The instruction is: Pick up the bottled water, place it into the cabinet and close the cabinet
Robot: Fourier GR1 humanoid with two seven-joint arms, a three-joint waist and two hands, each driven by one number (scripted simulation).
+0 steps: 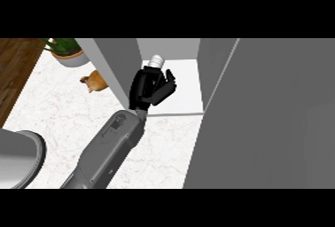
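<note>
1. Reaching into the open cabinet (186,88), a hand (152,86) curls its fingers round the bottled water (155,60).
2. Only the bottle's ribbed top shows, just above the hand, over the cabinet's white floor.
3. Beside the cabinet's outer wall lie a brown object (96,82) and a potted plant (67,52).
4. The cabinet door (274,124) stands open.

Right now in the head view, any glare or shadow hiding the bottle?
Head view: no glare; lighting is flat and even. The bottle is hidden mostly by the left hand curled round it, only its pale top showing. The cabinet door is a plain grey slab filling the right side.
</note>
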